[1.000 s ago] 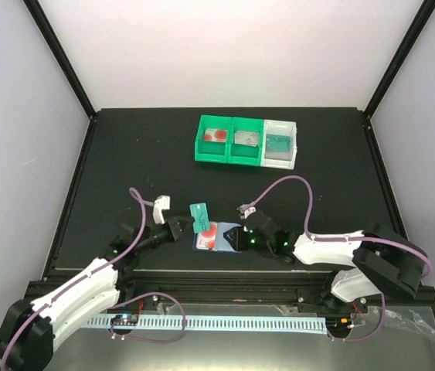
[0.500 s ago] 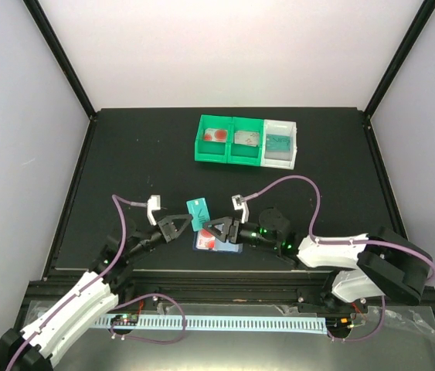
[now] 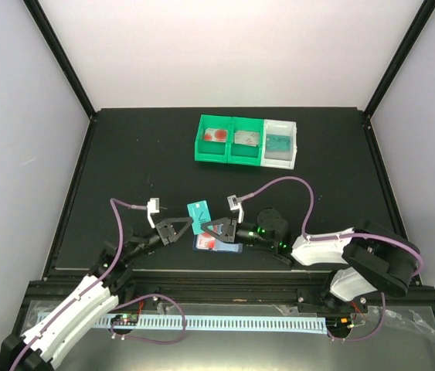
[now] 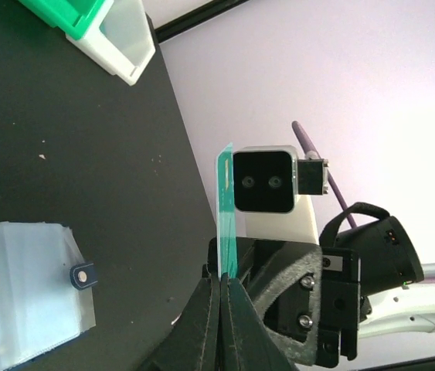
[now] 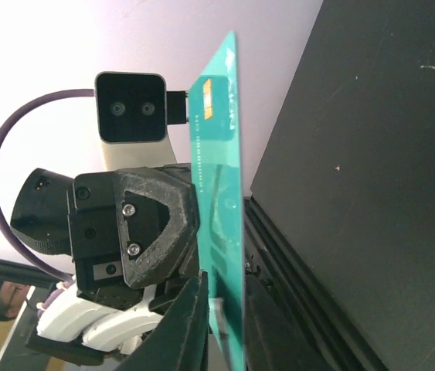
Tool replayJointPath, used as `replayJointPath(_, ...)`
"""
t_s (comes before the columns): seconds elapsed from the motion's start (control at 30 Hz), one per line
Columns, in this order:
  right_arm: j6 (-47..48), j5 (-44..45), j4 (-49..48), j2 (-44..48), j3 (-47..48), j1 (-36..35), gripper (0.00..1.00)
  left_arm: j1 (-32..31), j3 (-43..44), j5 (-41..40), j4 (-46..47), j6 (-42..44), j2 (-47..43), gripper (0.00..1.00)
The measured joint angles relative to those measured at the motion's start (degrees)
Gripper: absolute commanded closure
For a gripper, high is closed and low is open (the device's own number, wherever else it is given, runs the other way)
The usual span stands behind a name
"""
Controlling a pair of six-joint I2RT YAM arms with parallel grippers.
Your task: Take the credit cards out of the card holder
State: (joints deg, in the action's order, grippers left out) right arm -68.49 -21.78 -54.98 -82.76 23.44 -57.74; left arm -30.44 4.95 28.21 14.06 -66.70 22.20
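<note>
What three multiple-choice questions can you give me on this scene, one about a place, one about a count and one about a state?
1. Where is the dark navy folding card holder?
A. inside a bin
B. open on the black table
C. lifted in the air

2. How many plastic bins stand in the row at the back?
A. two
B. five
C. three

3. What is the state of the thin teal plastic card near the holder?
A. clamped on edge by the left end effector, off the table
B. lying flat on the table
C. tucked in the holder

Answers:
1 B: it lies spread on the tabletop with its pale pockets showing.
2 C: there are two green and one white.
3 A: the left wrist view shows it clamped at its lower edge.
</note>
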Motion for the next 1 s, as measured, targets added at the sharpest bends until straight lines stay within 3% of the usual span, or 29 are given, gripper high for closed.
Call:
replayJointPath(0.1,-0.04,-0.46,-0.72,-0.50,0.00,0.00,0.99,0.00,-0.13,0.15,0.11,-0.09,-0.55,0.92)
replayJointPath(0.3,3.23,-2.34,0.48,1.53,-0.04,0.00,0.99,0.00,-0.07,0.48,-3.28,1.38,-3.10,0.55)
replayJointPath(0.47,10.60,-6.19,9.22,8.87,0.13,0.00,0.99,0.00,2.95,1.73,-12.17,7.19,-6.29,0.44)
replayJointPath(0.73,24.65,-16.57,27.02,15.85,2.14,0.00,0.99,0.00,12.11,9.27,-24.13,19.06,-5.46,0.44)
replayJointPath(1.0,33.97,-23.58,39.39,18.86,5.92,0.00,0.98,0.00,17.90,18.84,-31.15,28.35,-0.20,0.57)
